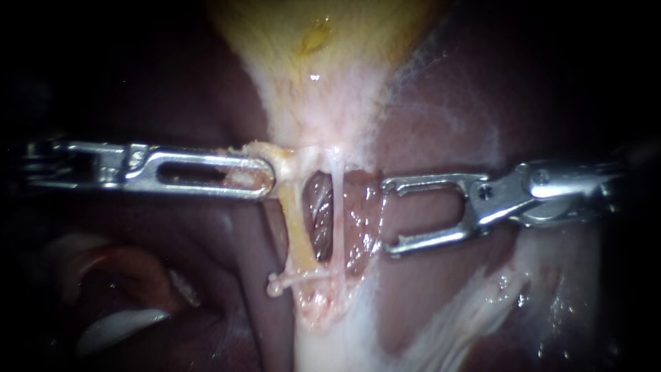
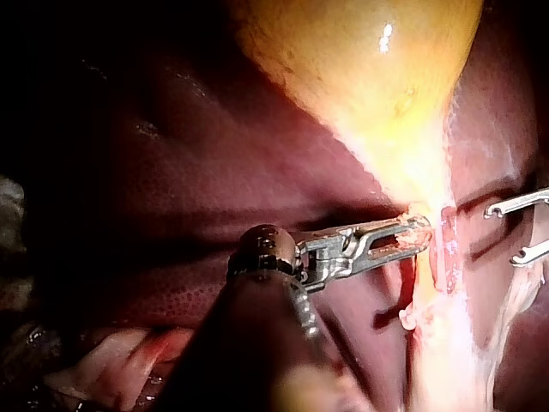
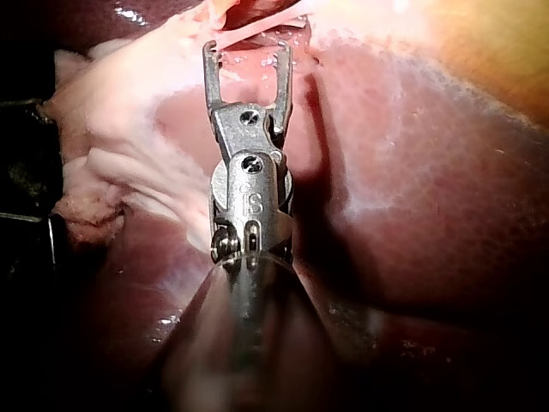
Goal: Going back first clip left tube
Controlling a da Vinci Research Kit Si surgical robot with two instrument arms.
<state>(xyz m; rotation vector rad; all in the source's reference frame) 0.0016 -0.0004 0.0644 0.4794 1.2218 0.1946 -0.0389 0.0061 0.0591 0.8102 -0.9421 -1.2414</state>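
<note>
The yellow gallbladder point(image 1: 323, 41) narrows down into two tubes over the liver point(image 1: 441, 124). The left tube point(image 1: 295, 227) is thick and yellowish. The right tube point(image 1: 338, 213) is a thin white strand. A dark window of tissue shows between them. My left instrument point(image 1: 265, 178) comes in level and is shut on a flap of tissue at the gallbladder's neck, beside the left tube's upper end; the left wrist view shows this grip point(image 2: 419, 233) too. My right instrument point(image 1: 387, 217) has its jaws open just right of the tubes, with nothing between them point(image 3: 249, 50).
White fibrous tissue point(image 1: 330, 337) spreads below the tubes, and a small stump point(image 1: 275, 284) sticks out leftward there. Pale and red folds point(image 1: 117, 303) lie in the dark lower left. Liver surface point(image 3: 412, 172) surrounds the right shaft.
</note>
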